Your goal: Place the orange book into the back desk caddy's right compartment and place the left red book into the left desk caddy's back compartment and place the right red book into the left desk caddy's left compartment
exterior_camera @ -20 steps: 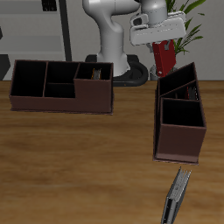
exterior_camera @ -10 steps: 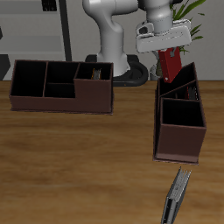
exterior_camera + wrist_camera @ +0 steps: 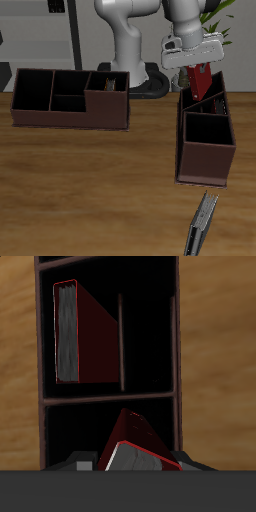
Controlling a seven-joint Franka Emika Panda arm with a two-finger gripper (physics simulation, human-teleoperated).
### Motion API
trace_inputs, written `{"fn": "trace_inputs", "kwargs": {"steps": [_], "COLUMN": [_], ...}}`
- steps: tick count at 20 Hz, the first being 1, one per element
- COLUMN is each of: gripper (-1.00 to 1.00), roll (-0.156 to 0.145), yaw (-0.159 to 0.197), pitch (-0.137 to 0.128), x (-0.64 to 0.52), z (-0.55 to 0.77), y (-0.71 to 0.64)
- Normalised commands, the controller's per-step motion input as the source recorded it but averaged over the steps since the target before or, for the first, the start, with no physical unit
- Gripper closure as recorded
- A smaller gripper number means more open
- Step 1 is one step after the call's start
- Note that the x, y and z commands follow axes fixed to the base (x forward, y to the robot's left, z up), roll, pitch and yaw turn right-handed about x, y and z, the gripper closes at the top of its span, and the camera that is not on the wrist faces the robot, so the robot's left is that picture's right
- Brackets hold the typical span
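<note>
Jaws clenched on the held red book, gripping its upper end so it hangs tilted, lower corner down. Over the last second the arm has carried it forward and down: it was above and behind the left desk caddy, now its lower corner dips to the rim at the caddy's far end. The wrist view shows this book over an open section with no other book in it (likely the back compartment, so the insertion is starting, not done). The second red book stands upright in a narrow section just past the cross wall, against its outer side. Room is decent, but the tilted corner could catch that wall or the rim. The back desk caddy sits well apart. A thin pale-edged item lies near the counter's front edge, out of the way.
</note>
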Motion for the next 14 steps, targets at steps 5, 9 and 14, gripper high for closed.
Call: {"fn": "trace_inputs", "kwargs": {"steps": [5, 9, 14], "gripper": [1.0, -1.0, -1.0], "roll": [-0.008, -0.021, 0.008], "yaw": [0.008, 0.051, -0.015], "pitch": [0.057, 0.017, 0.067], "x": [0.02, 0.07, 0.1], "z": [-0.22, -0.14, -0.21], "y": [0.05, 0.02, 0.03]}}
